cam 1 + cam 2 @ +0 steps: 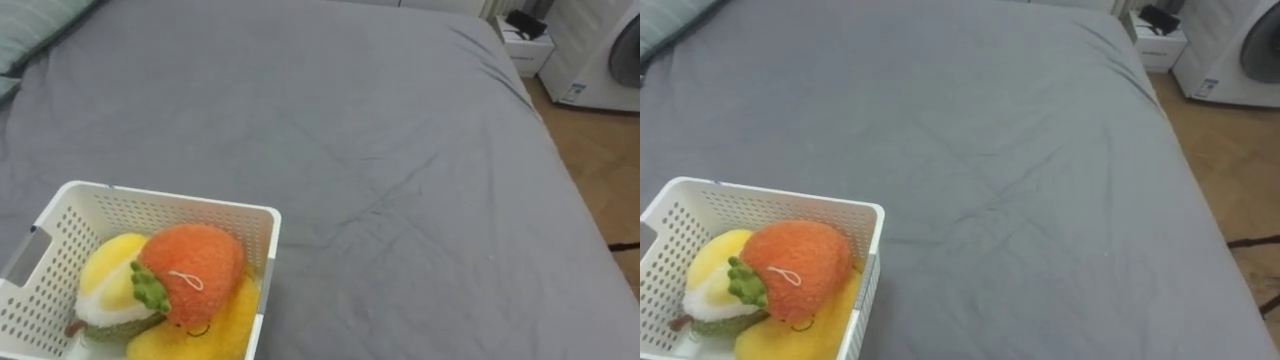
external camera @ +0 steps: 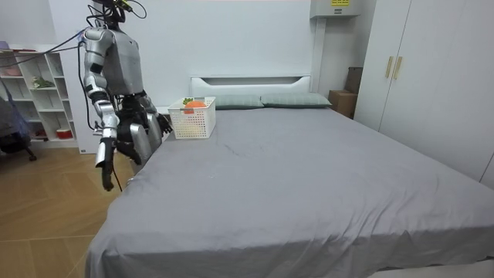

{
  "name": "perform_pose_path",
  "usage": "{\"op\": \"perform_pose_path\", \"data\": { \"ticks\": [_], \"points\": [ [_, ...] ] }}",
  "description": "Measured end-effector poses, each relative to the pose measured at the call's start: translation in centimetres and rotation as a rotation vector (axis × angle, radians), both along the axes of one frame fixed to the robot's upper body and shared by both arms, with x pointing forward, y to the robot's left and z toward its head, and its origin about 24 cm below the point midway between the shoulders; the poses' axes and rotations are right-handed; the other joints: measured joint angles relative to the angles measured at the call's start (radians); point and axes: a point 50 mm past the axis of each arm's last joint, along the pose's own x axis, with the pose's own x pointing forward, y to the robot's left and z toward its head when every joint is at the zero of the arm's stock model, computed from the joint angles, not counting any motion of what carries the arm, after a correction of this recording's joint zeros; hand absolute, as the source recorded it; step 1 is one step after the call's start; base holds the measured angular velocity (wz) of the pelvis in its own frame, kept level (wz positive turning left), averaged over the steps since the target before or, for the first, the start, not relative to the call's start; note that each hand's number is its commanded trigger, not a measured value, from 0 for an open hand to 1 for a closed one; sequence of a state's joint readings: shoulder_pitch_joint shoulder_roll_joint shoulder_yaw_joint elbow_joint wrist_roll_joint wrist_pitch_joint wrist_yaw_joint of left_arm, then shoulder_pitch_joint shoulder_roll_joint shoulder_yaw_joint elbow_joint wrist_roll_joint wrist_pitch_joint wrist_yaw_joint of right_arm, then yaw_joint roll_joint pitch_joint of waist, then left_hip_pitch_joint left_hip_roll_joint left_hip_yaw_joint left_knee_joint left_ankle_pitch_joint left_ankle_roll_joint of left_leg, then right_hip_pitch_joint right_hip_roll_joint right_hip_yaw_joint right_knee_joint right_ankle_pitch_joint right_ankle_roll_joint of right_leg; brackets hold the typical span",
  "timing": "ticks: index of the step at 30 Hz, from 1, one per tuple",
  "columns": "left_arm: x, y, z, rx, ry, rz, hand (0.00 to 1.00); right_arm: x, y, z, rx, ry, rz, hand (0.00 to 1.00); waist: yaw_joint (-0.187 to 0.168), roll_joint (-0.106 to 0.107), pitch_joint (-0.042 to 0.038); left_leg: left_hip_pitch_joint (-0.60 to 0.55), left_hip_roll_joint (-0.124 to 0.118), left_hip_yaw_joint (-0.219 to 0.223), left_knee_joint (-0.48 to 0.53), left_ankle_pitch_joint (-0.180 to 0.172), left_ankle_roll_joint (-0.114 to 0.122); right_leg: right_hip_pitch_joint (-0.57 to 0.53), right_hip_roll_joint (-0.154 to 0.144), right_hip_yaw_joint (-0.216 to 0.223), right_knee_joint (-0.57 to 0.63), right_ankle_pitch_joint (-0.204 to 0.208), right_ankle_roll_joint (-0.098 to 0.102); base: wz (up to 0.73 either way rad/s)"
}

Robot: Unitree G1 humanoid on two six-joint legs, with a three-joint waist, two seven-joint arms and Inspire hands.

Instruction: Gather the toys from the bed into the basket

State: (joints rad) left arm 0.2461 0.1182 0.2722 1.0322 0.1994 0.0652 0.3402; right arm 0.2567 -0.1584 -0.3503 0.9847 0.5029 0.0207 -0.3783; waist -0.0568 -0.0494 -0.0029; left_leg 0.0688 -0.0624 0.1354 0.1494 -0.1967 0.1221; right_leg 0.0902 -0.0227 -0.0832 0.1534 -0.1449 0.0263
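Grey creased sheet covers the wide bed (image 1: 400, 200); I stand at its side edge, near the head end. The toys, a round orange plush fruit with green leaves (image 1: 195, 270) and a yellow plush (image 1: 105, 265), lie in the white perforated plastic basket (image 1: 180, 200) at that edge, on my left. My left hand (image 2: 163, 123) hangs just beside it, nearer than my right hand (image 2: 106, 166). The room view gives both hands, and they are open. The eye views give the basket's contents.
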Motion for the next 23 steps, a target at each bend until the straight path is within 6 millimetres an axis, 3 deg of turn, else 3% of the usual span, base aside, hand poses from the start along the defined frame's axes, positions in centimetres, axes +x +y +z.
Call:
{"op": "perform_pose_path", "data": {
  "ticks": [1,2,6,8,14,23],
  "points": [
    [-0.1,0.0,0.0,-0.002,0.001,0.001,0.0,-1.1,0.4,-0.4,0.032,0.036,-0.01,0.0,-0.002,0.007,-0.004,0.0,0.001,0.0,0.003,-0.004,0.0,0.002,-0.001,-0.001,0.0,0.0,0.0,0.0],
    [-0.4,0.0,0.0,-0.006,0.01,0.005,0.0,-2.1,0.9,-0.8,0.064,0.072,-0.015,0.0,-0.001,0.0,0.0008,0.003,0.0,0.0,0.003,-0.004,0.0,0.004,-0.002,0.001,0.002,0.0,0.0,0.0],
    [-0.8,0.2,-0.1,-0.021,0.02,0.027,0.0,-4.5,2.1,-1.5,0.171,0.139,-0.012,0.0,-0.001,0.009,-0.0021,0.009,0.0,-0.004,0.007,-0.008,-0.004,0.012,0.001,-0.001,0.002,0.0,-0.001,0.02],
    [-1.1,0.2,-0.1,-0.031,0.037,0.04,0.0,-5.6,2.8,-1.7,0.236,0.207,0.074,0.0,0.003,0.008,0.0006,0.009,0.001,-0.007,0.015,-0.013,-0.005,0.015,0.002,-0.001,0.002,-0.001,-0.002,0.03],
    [-1.9,-0.4,-0.6,-0.07,0.126,0.051,0.0,-6.5,4.6,-2.3,0.409,0.429,0.4,0.0,0.011,0.016,-0.0024,0.015,0.002,-0.006,0.015,-0.01,0.0,0.017,0.003,-0.001,0.002,-0.001,-0.002,0.0],
    [-2.1,-1.5,-1.0,-0.122,0.185,0.034,0.0,-6.0,5.3,-2.5,0.519,0.558,0.658,0.0,0.023,0.025,0.0022,0.031,0.003,-0.002,0.009,-0.013,-0.005,0.033,0.005,0.0,0.0,-0.002,-0.002,0.0]
  ]
}}
